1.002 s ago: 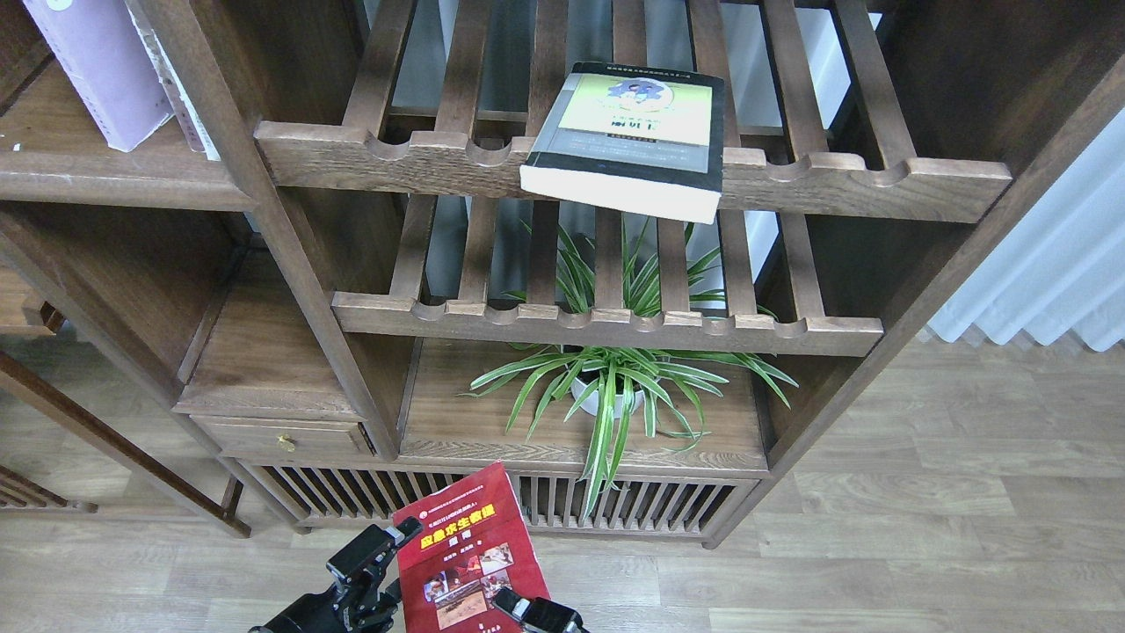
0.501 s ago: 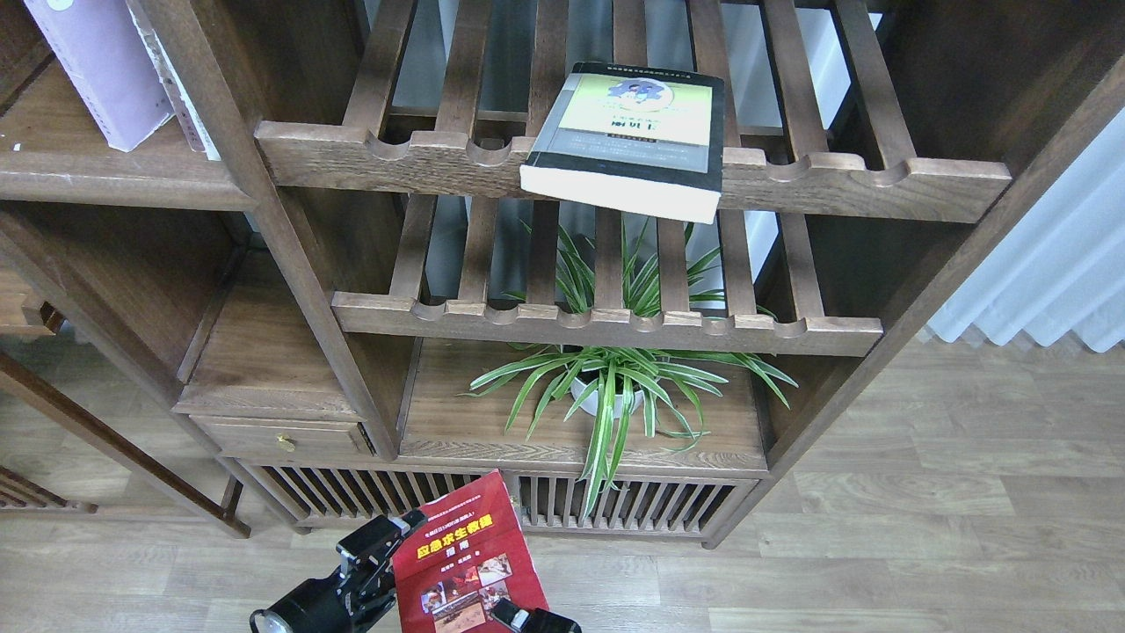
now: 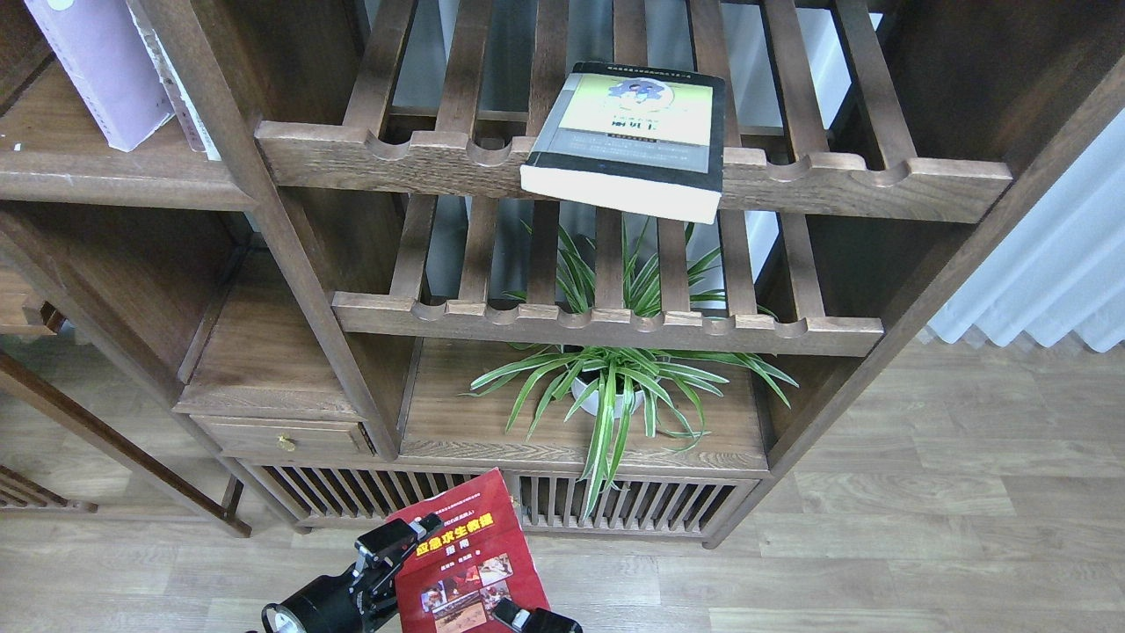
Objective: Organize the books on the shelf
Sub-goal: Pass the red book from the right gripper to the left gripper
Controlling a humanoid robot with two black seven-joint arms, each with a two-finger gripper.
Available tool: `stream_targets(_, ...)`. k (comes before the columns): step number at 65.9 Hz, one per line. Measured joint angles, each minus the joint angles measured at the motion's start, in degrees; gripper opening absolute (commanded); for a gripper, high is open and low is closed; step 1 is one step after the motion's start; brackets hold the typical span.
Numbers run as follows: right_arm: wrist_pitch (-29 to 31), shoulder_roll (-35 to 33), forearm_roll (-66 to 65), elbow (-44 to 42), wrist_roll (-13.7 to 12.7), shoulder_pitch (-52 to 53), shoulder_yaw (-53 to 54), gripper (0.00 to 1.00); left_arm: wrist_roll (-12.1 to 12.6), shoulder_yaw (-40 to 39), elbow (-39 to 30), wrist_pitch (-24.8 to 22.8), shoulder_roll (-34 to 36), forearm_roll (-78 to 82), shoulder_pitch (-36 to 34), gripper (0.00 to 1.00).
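The red book [image 3: 466,563] with a yellow title is held tilted in the air at the bottom centre, in front of the cabinet's base. My right gripper [image 3: 514,615] sits at the book's lower right edge and appears shut on it. My left gripper [image 3: 400,541] is against the book's left edge; its fingers cannot be told apart. The pale lavender book [image 3: 97,70] stands on the solid dark-brown shelf [image 3: 114,180] at the upper left. The thick yellow-green-and-grey book [image 3: 633,132] lies flat on the upper slatted rack, overhanging its front rail.
A spider plant in a white pot [image 3: 615,387] stands on the low board under a second slatted rack [image 3: 606,325]. A small drawer [image 3: 281,435] is at the lower left. An upright post [image 3: 264,220] separates the shelf from the racks. A white curtain [image 3: 1046,264] hangs at the right.
The red book has dropped slightly and then held still. My left gripper has shifted a little to the right, closer against the book's left edge.
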Motion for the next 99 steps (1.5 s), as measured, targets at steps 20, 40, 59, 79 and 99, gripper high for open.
stream_targets(20, 0.0, 0.0, -0.1, -0.4, 0.0, 1.3, 0.7, 0.06, 0.6, 0.0, -0.1, 0.0, 1.4, -0.2, 0.1, 0.18)
stream_targets(40, 0.0, 0.0, 0.1, -1.6, 0.3, 3.2, 0.9, 0.18, 0.7, 0.0, -0.2, 0.0, 3.0, 1.4, 0.1, 0.17)
stream_targets(59, 0.0, 0.0, -0.9, -1.9, 0.3, 3.3, 1.0, 0.97, 0.4, -1.0, -0.2, 0.0, 3.2, 1.5, 0.6, 0.15)
stream_targets(79, 0.0, 0.0, -1.5, -2.3, 0.6, 4.4, 1.2, 0.99, 0.4, -1.2, -0.2, -0.1, 6.3, 1.9, 2.2, 0.09)
stream_targets(99, 0.0, 0.0, -1.5, -2.4, 0.8, 5.3, 1.3, 0.99, 0.3, -1.2, -0.3, -0.1, 7.6, 2.0, 3.0, 0.08)
